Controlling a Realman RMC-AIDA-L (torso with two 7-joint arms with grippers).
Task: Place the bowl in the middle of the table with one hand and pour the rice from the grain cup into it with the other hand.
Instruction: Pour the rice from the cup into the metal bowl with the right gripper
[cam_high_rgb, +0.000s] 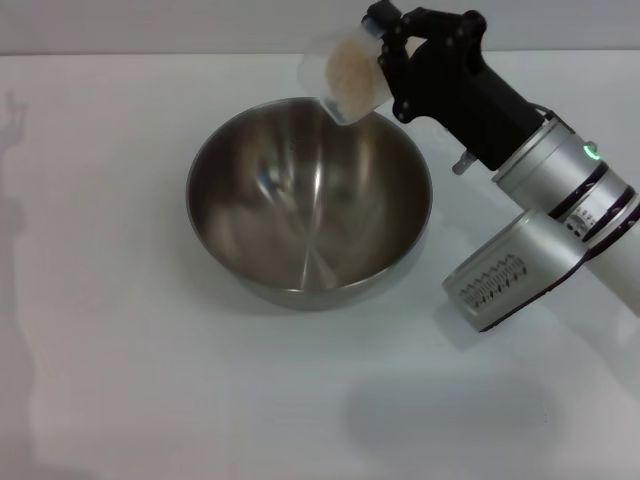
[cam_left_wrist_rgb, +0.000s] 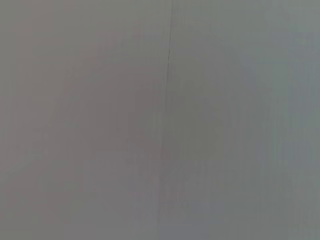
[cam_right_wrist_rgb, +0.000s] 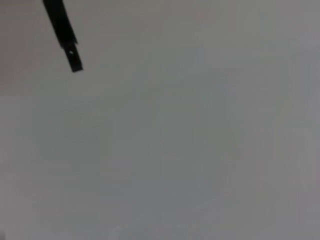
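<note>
Right tool (cam_high_rgb: 385, 45) gripping one grain cup (cam_high_rgb: 345, 75), one bowl (cam_high_rgb: 308, 200)

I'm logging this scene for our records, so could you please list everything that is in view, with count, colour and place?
bowl: one, shiny stainless steel, upright near the middle of the table, nothing in it yet.
grain cup: one, clear frosted plastic, tipped over the bowl's far rim, held in the air.
rice: one pale beige mass, inside the tipped cup.
table: one, plain white, under everything.
right pincer: one, black on a silver arm, shut on the grain cup above the bowl's far right edge.
left pincer: not in view; its wrist camera shows only a blank grey surface.
</note>
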